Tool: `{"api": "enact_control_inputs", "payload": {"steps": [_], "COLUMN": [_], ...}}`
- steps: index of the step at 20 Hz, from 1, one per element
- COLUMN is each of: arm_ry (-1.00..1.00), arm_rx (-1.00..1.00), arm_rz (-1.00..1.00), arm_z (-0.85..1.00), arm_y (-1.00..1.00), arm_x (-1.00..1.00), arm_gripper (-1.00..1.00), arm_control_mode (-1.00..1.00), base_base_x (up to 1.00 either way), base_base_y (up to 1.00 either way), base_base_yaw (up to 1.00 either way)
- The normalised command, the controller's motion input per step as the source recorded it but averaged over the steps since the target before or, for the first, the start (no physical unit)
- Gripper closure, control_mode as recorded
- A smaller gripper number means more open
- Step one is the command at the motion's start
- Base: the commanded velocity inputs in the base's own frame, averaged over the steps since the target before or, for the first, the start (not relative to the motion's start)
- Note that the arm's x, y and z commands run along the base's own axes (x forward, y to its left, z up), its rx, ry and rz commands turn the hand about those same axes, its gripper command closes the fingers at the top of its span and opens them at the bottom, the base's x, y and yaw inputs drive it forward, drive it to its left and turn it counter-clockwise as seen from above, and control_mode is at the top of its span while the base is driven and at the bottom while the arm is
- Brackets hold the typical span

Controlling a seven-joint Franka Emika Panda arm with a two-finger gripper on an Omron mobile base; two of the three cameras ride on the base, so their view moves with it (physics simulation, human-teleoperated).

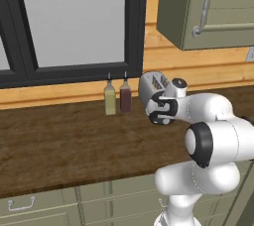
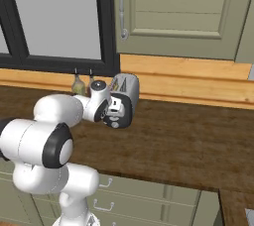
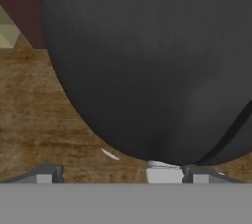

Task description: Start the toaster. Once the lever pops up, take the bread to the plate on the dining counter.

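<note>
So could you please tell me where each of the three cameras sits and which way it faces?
Left base view: behind the arm's left, facing the toaster and two bottles; arm lower right.
Right base view: behind its right, same toaster; arm lower left.
Hand view: on the hand, pressed near the toaster's dark end, jaws apart.
Both base views share toaster, counter and window.

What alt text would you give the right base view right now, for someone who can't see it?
The white arm reaches forward with its gripper at the dark end of a silver toaster standing on a brown wood-grain counter. Two bottles stand behind the arm below a dark-framed window, and grey-green cabinets hang above.
</note>
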Motion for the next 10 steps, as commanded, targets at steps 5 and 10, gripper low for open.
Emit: {"api": "enact_control_inputs", "payload": {"steps": [5, 10], "arm_ry": [-0.08, -0.1], "arm_rx": [0.0, 0.03], "arm_rz": [0.0, 0.0], "arm_z": [0.28, 0.75], "arm_y": [-0.01, 0.0], "arm_x": [-0.23, -0.1], "arm_gripper": [-1.0, -1.0], "arm_control_mode": [-1.0, -1.0], "base_base_x": [0.0, 0.0], "base_base_y": [0.0, 0.0], "base_base_yaw": [0.0, 0.0]}}
